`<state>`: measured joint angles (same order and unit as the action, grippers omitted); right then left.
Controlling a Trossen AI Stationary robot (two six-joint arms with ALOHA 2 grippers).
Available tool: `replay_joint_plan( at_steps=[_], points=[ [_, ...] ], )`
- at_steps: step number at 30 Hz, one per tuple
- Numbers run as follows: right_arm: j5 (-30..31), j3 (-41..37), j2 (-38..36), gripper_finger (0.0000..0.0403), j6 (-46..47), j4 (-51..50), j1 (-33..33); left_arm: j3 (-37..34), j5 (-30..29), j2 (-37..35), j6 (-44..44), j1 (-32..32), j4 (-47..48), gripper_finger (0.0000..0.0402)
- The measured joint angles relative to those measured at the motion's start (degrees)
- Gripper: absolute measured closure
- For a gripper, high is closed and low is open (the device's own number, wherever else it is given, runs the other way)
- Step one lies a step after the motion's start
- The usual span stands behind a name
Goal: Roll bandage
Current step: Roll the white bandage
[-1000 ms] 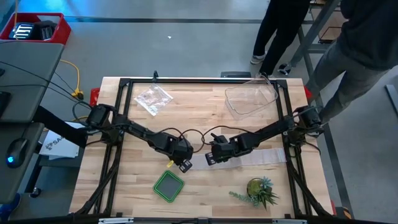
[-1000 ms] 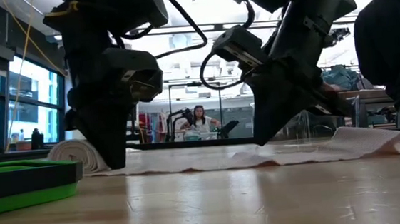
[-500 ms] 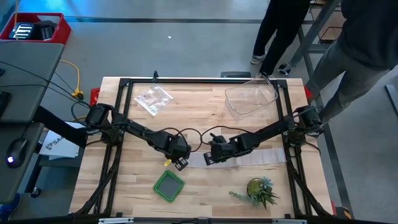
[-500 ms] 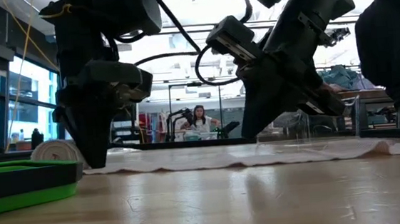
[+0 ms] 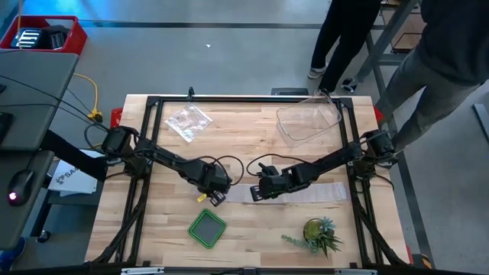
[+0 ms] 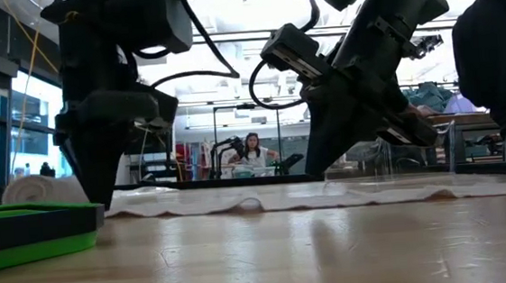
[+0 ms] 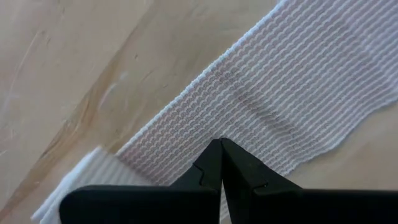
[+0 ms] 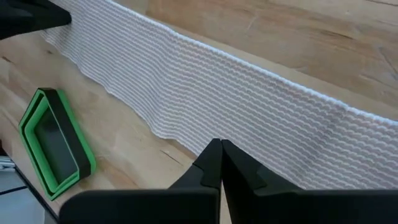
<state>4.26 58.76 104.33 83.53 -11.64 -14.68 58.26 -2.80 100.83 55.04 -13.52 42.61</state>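
While both dark arms reach in toward the middle of the wooden table [image 5: 160,237], a long white bandage [image 5: 306,192] lies flat across it, running from the centre toward the right edge. Its left end is wound into a small roll [image 6: 38,188], which sits just beside a green square tray [image 5: 207,228] at the near side of the table.

The left gripper [image 5: 215,196] points down at the rolled end of the bandage, its two fingers pressed together with nothing between them; in the left wrist view the joined tips [image 7: 221,149] rest over the textured gauze. The right gripper [image 5: 257,192] is just to the right of it, also narrowed fully, its closed tips [image 8: 221,149] hovering just above the flat strip.

On the far side of the table, a crinkly clear plastic bag [image 5: 188,121] lies to the left and a clear plastic tub [image 5: 309,121] to the right. A small potted plant [image 5: 316,232] stands near the right front corner. People [image 5: 428,53] stand beyond the far right corner of the table.
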Motion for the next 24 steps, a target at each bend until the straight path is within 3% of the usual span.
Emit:
replay_joint_plan(
  at_steps=[13,19,24],
  points=[
    [0.27,0.00,0.00,0.0403,-1.45,2.32,0.02,0.15,-0.66,-3.39,0.05,0.13,-5.00,0.0401],
    [1.18,0.04,0.12,0.0403,-2.15,10.51,0.04,-0.55,-6.26,-13.94,-1.76,0.53,-2.45,0.0401],
    [1.05,4.91,3.31,0.0403,-8.03,12.88,1.81,-6.81,-9.96,-24.99,-1.67,-0.80,-3.78,0.0401]
  ],
)
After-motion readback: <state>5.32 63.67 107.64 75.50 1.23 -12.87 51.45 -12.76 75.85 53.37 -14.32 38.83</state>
